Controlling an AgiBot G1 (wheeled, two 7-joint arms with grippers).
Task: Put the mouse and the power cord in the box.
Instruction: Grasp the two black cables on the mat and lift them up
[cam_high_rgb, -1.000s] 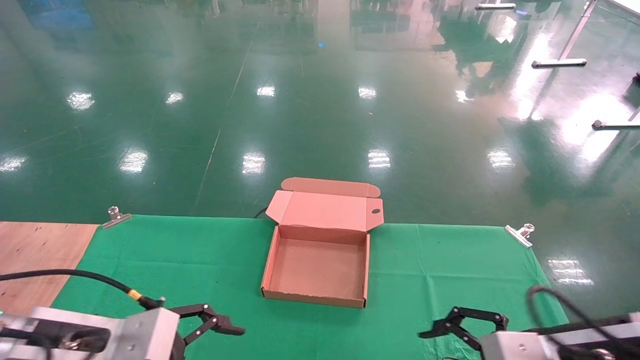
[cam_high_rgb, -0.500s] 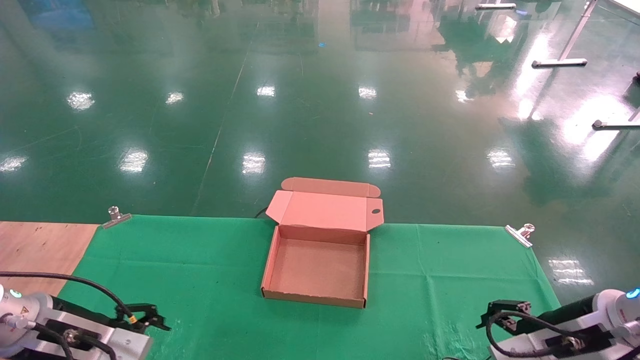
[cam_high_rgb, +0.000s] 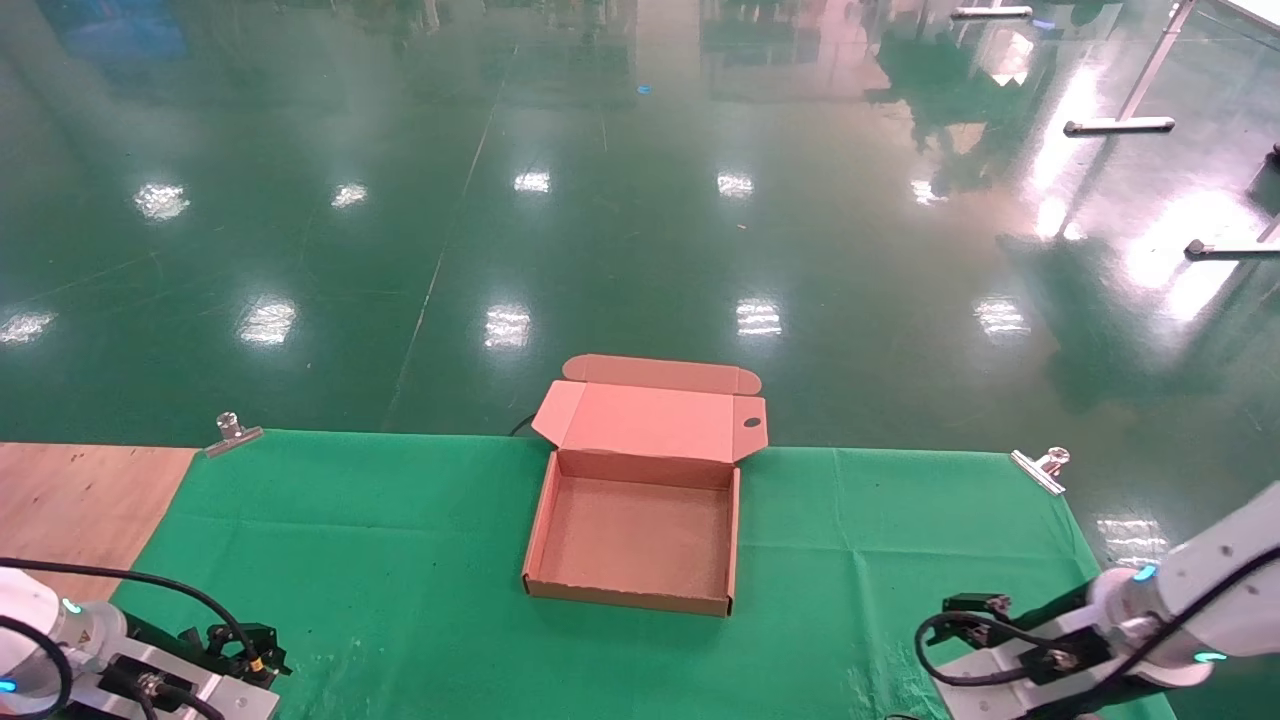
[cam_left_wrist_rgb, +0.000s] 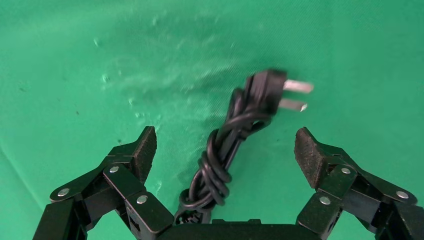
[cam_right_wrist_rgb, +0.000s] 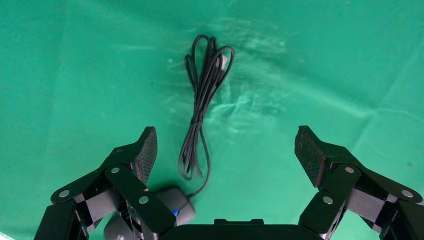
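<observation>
The box (cam_high_rgb: 625, 596) is brown cardboard and lies open in the middle of the green cloth, its lid (cam_high_rgb: 650, 422) folded back; nothing is inside. In the left wrist view the power cord (cam_left_wrist_rgb: 216, 165) lies bundled on the cloth, with its plug (cam_left_wrist_rgb: 267, 90) at the far end. My left gripper (cam_left_wrist_rgb: 225, 142) is open above it, one finger to each side. In the right wrist view the mouse (cam_right_wrist_rgb: 175, 204) is partly hidden behind one finger, and its thin cable (cam_right_wrist_rgb: 202, 100) stretches away from it. My right gripper (cam_right_wrist_rgb: 225, 140) is open over the cloth beside the mouse. The head view shows neither the mouse nor the cord.
The green cloth (cam_high_rgb: 400, 520) is held by metal clips (cam_high_rgb: 232, 432) at the far left and far right (cam_high_rgb: 1040, 468) corners. Bare wooden table top (cam_high_rgb: 70, 500) shows at the left. Beyond the table's far edge is glossy green floor.
Both arms have pulled back and outward toward the near corners of the table, and the grippers now point down at the cloth. The box has not moved.
</observation>
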